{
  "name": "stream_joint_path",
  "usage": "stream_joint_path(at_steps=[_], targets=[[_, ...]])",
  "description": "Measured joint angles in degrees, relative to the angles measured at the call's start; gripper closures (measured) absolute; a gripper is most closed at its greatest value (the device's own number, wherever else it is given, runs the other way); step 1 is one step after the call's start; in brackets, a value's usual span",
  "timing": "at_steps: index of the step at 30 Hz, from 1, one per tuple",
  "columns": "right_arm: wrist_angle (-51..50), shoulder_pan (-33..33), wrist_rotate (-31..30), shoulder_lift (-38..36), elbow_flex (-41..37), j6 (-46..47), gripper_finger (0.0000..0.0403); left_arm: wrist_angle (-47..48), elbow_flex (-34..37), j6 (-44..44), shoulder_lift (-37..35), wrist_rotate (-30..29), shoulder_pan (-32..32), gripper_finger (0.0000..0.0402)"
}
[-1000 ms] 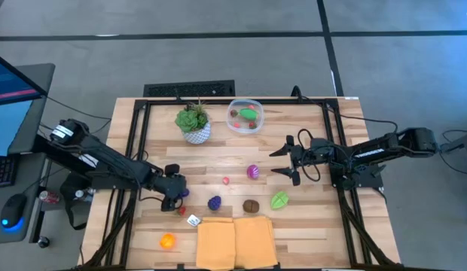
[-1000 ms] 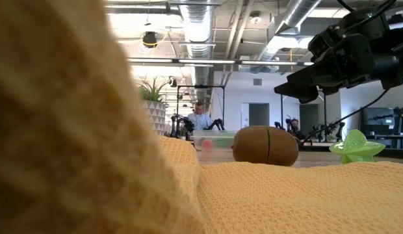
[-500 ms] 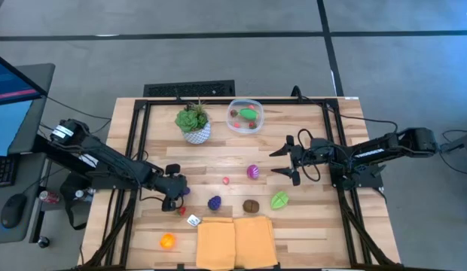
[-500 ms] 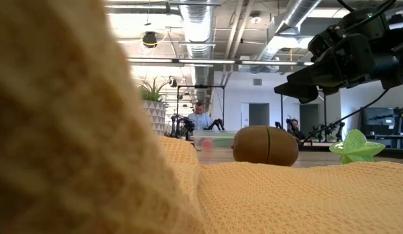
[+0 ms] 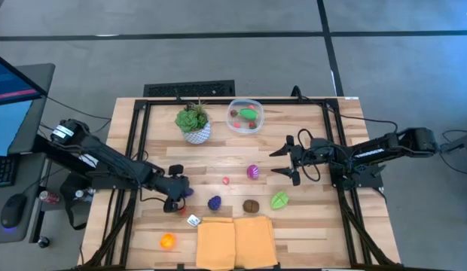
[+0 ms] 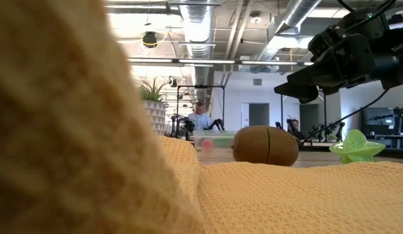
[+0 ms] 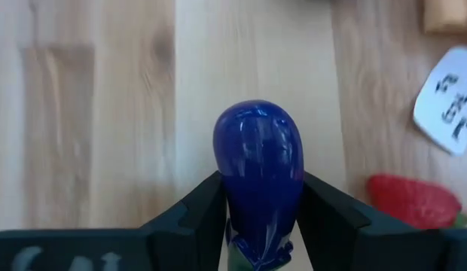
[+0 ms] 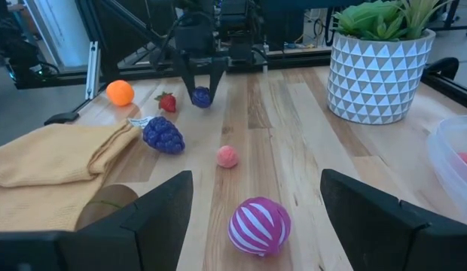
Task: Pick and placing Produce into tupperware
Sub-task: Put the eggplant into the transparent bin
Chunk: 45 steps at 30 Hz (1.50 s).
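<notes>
The left gripper (image 7: 257, 226) pinched a blue-purple eggplant (image 7: 257, 169) between its fingers, while the right gripper (image 5: 288, 159) hung spread near the striped ball (image 5: 253, 172).

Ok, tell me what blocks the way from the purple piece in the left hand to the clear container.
Nothing visible does. The left hand grips the purple piece, and the straight line to the container is free. The plant pot and the small pink ball sit beside that line, not on it.

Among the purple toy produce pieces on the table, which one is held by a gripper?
The smooth dark purple eggplant, clamped between the left gripper fingers. The bumpy purple grapes and the purple-striped ball lie free on the table.
</notes>
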<state>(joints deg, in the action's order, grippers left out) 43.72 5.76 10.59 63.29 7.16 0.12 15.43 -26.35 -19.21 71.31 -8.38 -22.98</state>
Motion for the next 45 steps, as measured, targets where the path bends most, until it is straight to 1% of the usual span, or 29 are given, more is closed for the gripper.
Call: stream_joint_path(at_steps=[4,8,16,21,29,39,45], targets=[[0.0,0.0,0.0,0.0,0.0,0.0,0.0088,-0.1,-2.6,2.7,0.0,-2.7,0.0,0.0267],[0.0,0.0,0.0,0.0,0.0,0.4,0.0088,0.1,-5.5,5.8,0.0,-6.8,0.0,0.0266],[0.0,0.0,0.0,0.0,0.0,1.1,0.0088,-0.3,-10.8,14.0,0.0,-14.2,0.0,0.0266],[0.0,0.0,0.0,0.0,0.0,1.1,0.0088,-6.7,-11.4,21.0,0.0,-17.3,0.2,0.0266],[0.0,0.0,0.0,0.0,0.0,1.1,0.0088,-14.5,-11.4,28.3,0.0,-19.6,2.5,0.0266],[0.0,0.0,0.0,0.0,0.0,1.0,0.0088,-27.2,-11.4,38.2,0.0,-19.6,5.5,0.0266],[0.0,0.0,0.0,0.0,0.0,1.0,0.0088,-30.9,-11.4,41.9,0.0,-19.0,8.1,0.0266]])
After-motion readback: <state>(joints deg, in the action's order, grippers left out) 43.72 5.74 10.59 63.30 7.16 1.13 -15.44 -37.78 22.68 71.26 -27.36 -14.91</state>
